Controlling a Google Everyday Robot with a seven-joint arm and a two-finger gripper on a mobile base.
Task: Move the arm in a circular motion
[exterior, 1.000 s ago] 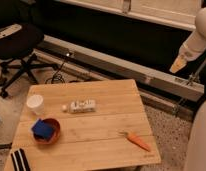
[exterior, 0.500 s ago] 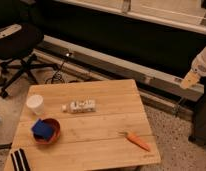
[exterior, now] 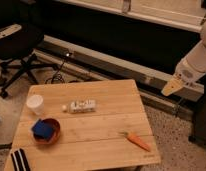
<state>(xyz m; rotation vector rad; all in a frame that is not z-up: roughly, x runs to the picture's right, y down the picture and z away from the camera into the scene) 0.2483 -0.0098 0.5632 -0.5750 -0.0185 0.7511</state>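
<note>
The arm (exterior: 193, 62) is thick, smooth and white. It comes down from the upper right edge of the camera view. It tapers to the gripper (exterior: 172, 88), a small flat tan wedge that points down and left. The gripper hangs in the air just past the right far corner of the wooden table (exterior: 111, 125), above the floor. It touches nothing and nothing is seen in it.
On the table are a white cup (exterior: 35, 104), a bottle lying on its side (exterior: 81, 106), a red bowl (exterior: 55, 134) holding a blue sponge (exterior: 42, 128), a carrot (exterior: 136, 141) and a striped object (exterior: 19, 160). A black office chair (exterior: 16, 45) stands at the left.
The arm's tip has moved down the camera view over the second; in the last half second it also swung left, towards the table's corner. The things on the table have not moved.
</note>
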